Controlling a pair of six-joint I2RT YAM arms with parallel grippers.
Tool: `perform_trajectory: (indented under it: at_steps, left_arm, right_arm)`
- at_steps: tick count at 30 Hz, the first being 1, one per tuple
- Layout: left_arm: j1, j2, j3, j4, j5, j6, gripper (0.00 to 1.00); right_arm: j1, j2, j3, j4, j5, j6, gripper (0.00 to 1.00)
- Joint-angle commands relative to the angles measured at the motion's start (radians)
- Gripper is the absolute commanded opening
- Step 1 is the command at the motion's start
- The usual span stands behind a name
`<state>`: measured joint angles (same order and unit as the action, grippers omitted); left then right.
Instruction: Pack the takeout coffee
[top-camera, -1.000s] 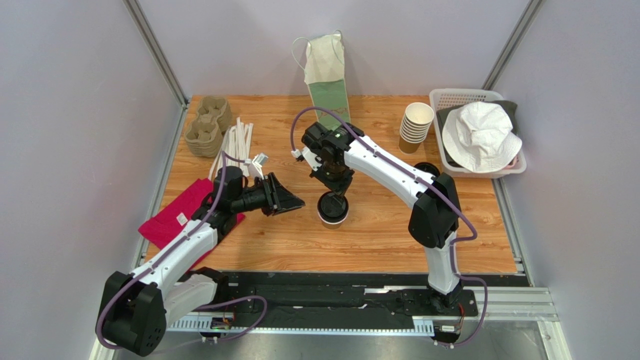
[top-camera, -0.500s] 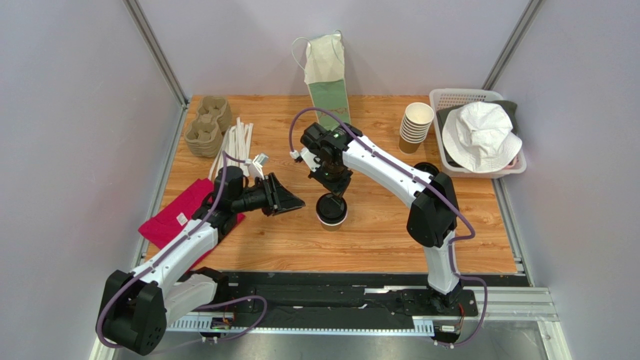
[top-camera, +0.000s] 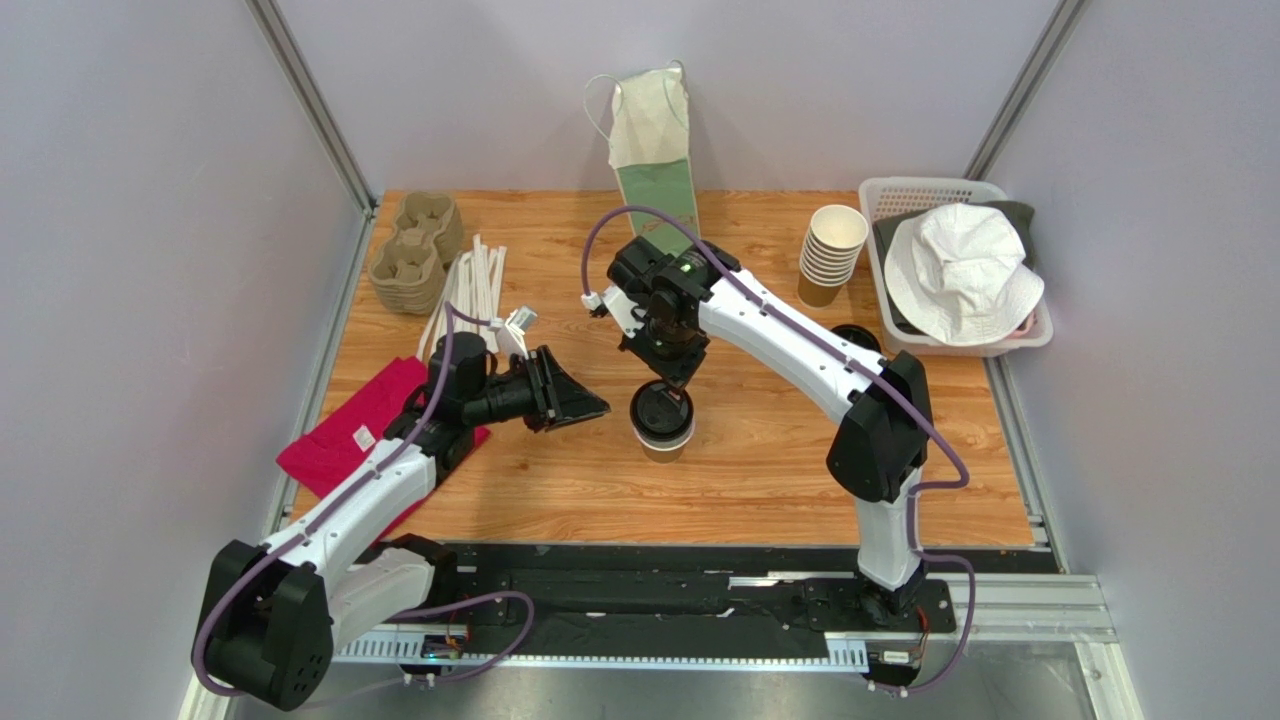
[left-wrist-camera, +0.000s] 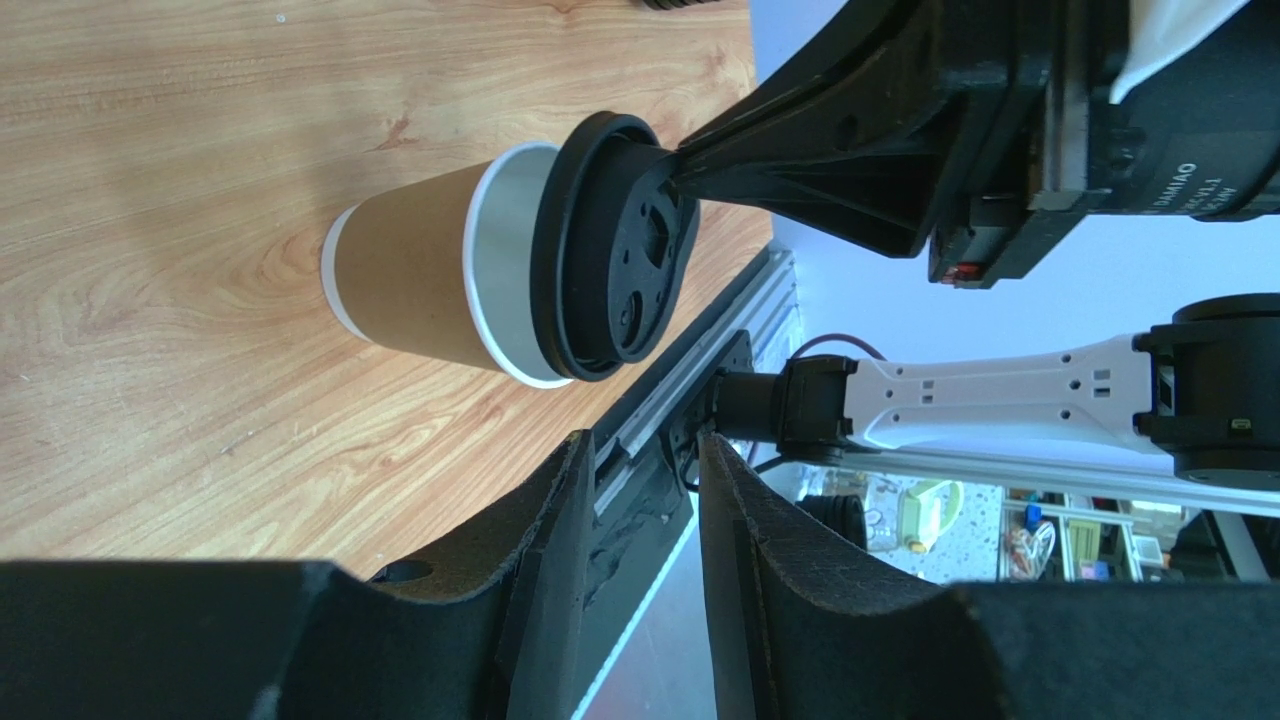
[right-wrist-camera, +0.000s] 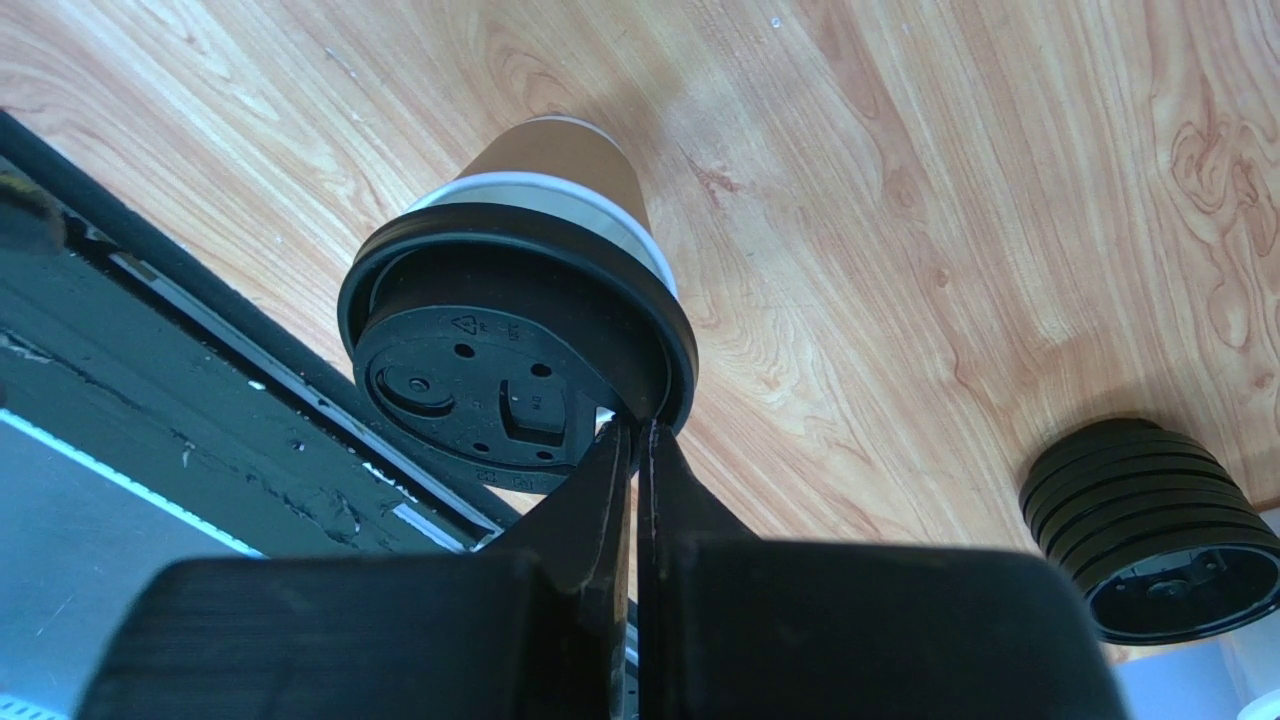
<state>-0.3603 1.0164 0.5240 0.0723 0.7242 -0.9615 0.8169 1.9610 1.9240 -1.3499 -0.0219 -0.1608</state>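
Observation:
The takeout coffee (top-camera: 663, 419), a kraft-brown cup with a black lid, is at the middle of the wooden table. The takeout coffee (left-wrist-camera: 496, 267) stands upright. My right gripper (top-camera: 670, 386) comes down from above, shut with its tips pinching the far rim of the lid (right-wrist-camera: 511, 360); the right gripper (right-wrist-camera: 639, 432) shows no gap. My left gripper (top-camera: 583, 402) hovers just left of the cup, pointing at it. The left gripper (left-wrist-camera: 639, 450) is open with nothing between its fingers.
A green-and-white paper bag (top-camera: 657, 162) stands at the back. Also on the table are a stack of lidless cups (top-camera: 831, 249), a white basket (top-camera: 899, 195) holding a white hat, a pile of black lids (right-wrist-camera: 1150, 525), pulp cup carriers (top-camera: 418, 248), white straws (top-camera: 473, 285) and a red cloth (top-camera: 353, 432).
The right gripper has risen slightly, and the right arm's elbow has swung right. The left arm has stayed put.

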Motion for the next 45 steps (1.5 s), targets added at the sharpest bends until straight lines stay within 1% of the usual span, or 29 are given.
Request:
perform_trajectory:
  at_steps: [1,11,24,32,33,36,37,39,40,42,43,45]
  left_arm:
    - [-0.008,-0.013,0.002,0.037,-0.002,0.023,0.4]
    - [-0.009,-0.007,0.005,0.041,0.0,0.023,0.4]
    - [-0.009,-0.012,0.005,0.041,0.004,0.015,0.4]
    - [-0.012,-0.004,0.001,0.052,0.007,0.014,0.4]
    - [-0.015,-0.002,0.002,0.053,0.007,0.012,0.4]
    - [-0.023,0.011,0.004,0.061,0.009,0.009,0.39]
    - [-0.026,0.016,0.004,0.064,0.011,0.007,0.39]
    - [-0.028,0.024,0.01,0.072,0.012,0.007,0.39]
    - [-0.028,0.027,0.011,0.073,0.012,0.006,0.39]
    - [-0.029,0.03,0.01,0.078,0.014,0.004,0.39]
    - [-0.029,0.03,0.011,0.08,0.014,0.006,0.39]
    - [-0.029,0.027,0.01,0.08,0.017,0.006,0.39]
  right_arm:
    - [0.007,-0.048,-0.006,-0.038,-0.036,-0.011,0.0]
    - [0.01,-0.005,-0.016,-0.048,-0.018,-0.028,0.0]
    - [0.01,0.056,0.015,-0.054,0.0,-0.04,0.0]
    - [0.01,0.081,0.027,-0.064,-0.013,-0.049,0.01]
    - [0.01,0.084,0.03,-0.068,-0.015,-0.049,0.03]
    - [0.01,0.088,0.039,-0.071,-0.019,-0.051,0.14]
    - [0.008,0.088,0.041,-0.071,-0.019,-0.049,0.22]
    - [0.01,0.084,0.041,-0.071,-0.021,-0.051,0.28]
    - [0.01,0.081,0.041,-0.071,-0.021,-0.051,0.34]
    - [0.008,0.078,0.041,-0.071,-0.024,-0.049,0.38]
    - [0.008,0.07,0.043,-0.071,-0.027,-0.051,0.42]
    - [0.008,0.061,0.046,-0.069,-0.033,-0.049,0.47]
